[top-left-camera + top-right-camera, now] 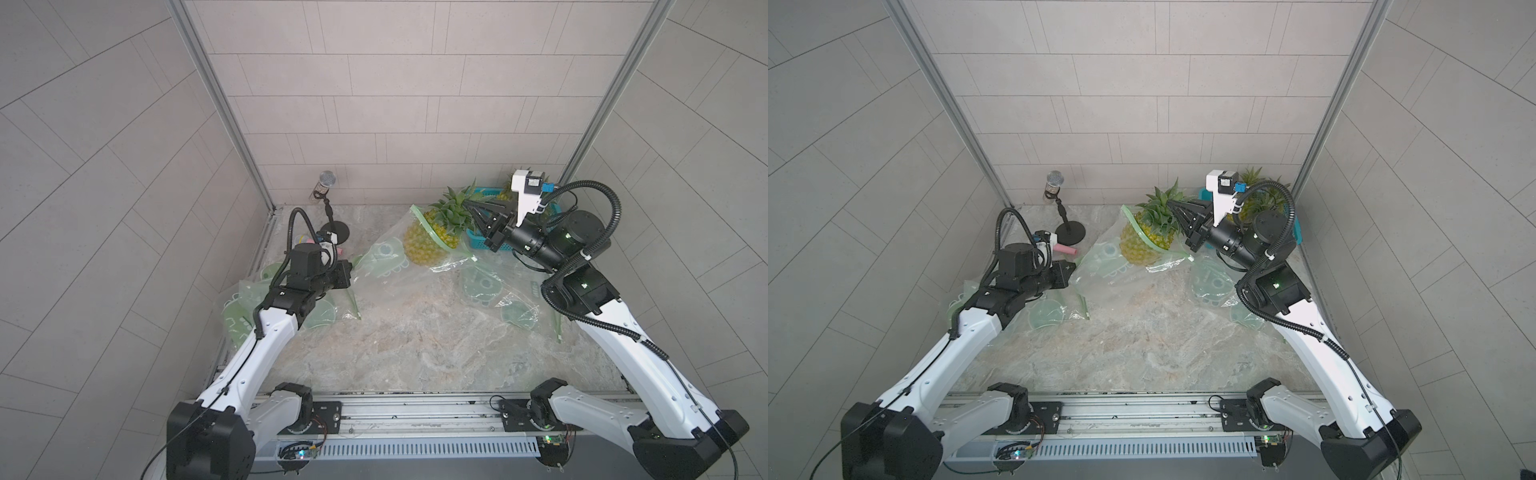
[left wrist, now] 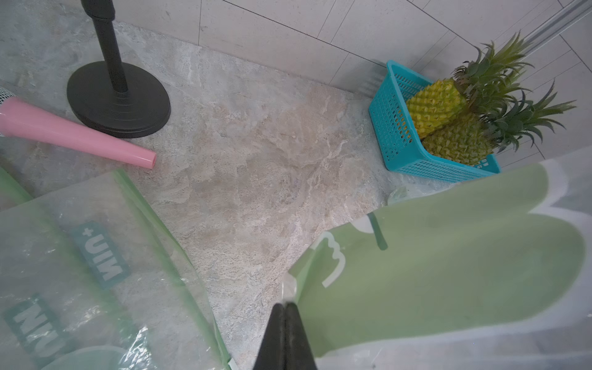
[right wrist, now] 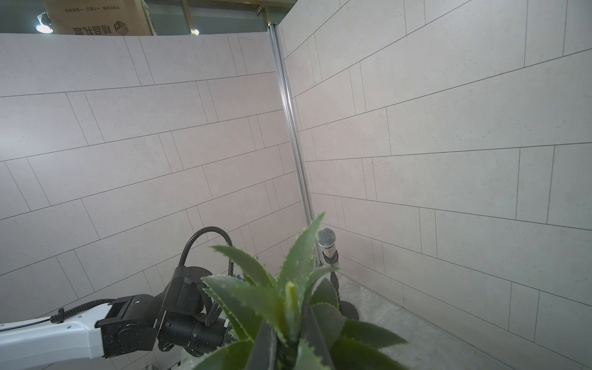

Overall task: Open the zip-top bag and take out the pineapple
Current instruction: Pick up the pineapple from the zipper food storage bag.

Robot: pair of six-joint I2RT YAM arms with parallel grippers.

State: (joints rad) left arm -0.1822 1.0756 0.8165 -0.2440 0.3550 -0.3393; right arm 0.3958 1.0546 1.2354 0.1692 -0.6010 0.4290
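Flat bag [image 2: 64,243] print "+UIM"; box [image 3: 96,16] lettering upside-down; right pincer [image 1: 471,205] grips pineapple [image 1: 419,245].

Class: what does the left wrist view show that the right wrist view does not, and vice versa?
Left wrist only: blue basket with two pineapples, pink tube, left gripper shut on the zip-top bag. Right wrist only: right gripper shut on the pineapple by its crown, the left arm, the silver microphone head. Both: microphone stand, tiled wall, marble tabletop.

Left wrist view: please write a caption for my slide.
Shut left claw pinches the bag; two pineapples lie in a blue basket beyond.
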